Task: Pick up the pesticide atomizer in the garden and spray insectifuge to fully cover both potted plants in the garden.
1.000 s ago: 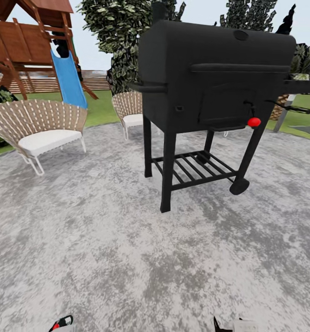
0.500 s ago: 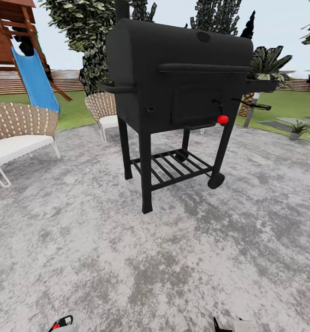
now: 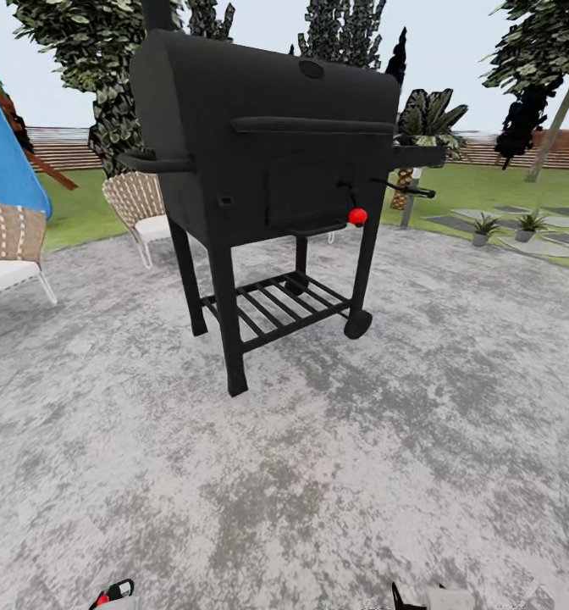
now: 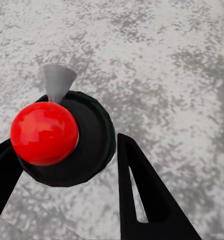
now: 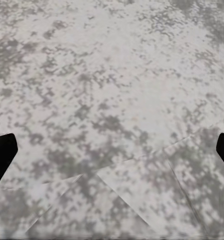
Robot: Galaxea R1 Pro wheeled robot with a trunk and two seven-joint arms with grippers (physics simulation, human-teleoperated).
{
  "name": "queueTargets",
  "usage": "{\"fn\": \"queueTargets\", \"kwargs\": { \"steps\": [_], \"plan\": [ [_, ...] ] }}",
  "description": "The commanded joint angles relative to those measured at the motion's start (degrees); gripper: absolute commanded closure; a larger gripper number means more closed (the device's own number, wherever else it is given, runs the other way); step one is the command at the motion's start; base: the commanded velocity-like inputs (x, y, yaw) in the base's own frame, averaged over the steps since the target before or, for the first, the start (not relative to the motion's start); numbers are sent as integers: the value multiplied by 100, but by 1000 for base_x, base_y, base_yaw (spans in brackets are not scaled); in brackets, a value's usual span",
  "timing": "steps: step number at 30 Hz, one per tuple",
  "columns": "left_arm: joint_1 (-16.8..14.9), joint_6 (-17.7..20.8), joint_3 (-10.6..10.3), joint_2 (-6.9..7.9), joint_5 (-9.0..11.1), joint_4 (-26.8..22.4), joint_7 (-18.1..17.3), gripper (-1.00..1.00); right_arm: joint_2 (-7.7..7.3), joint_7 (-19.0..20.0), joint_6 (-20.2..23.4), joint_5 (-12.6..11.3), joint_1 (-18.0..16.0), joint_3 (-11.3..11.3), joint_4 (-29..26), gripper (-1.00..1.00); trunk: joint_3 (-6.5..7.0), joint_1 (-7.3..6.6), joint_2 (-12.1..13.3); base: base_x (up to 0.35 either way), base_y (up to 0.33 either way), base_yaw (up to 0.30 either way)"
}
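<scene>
Two potted plants (image 3: 486,227) (image 3: 530,224) stand far off at the right of the head view, small green rosettes in grey pots beside grey stepping stones on the lawn. The pesticide atomizer is in view. My left gripper (image 4: 67,141) is closed on the pesticide atomizer, its black fingers (image 4: 142,200) spread above the paved ground, with the atomizer's red ball on a black round disc (image 4: 92,145) seen between them. My right gripper (image 5: 112,150) is open wide over bare paving, its fingertips (image 5: 1,150) at the picture's two sides.
A tall black barbecue grill (image 3: 267,161) on legs stands straight ahead on the round grey patio (image 3: 318,474). Woven chairs (image 3: 140,203) (image 3: 5,246) and a blue slide (image 3: 5,161) are at the left. Trees and a brown slatted fence (image 3: 64,146) lie behind.
The head camera has turned right, so the grill, chairs and slide have slid left in the picture. The two potted plants and stepping stones have come into view at the right.
</scene>
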Motion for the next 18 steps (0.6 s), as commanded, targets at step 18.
{"fn": "queueTargets", "kwargs": {
  "steps": [18],
  "plan": [
    [-2, -18, 29, -4, -61, 3, 21, 100, 5, -10, -17, 60, -9, -42, 7, -100, -4, -1, -2, 238, 15, -300]
  ]
}}
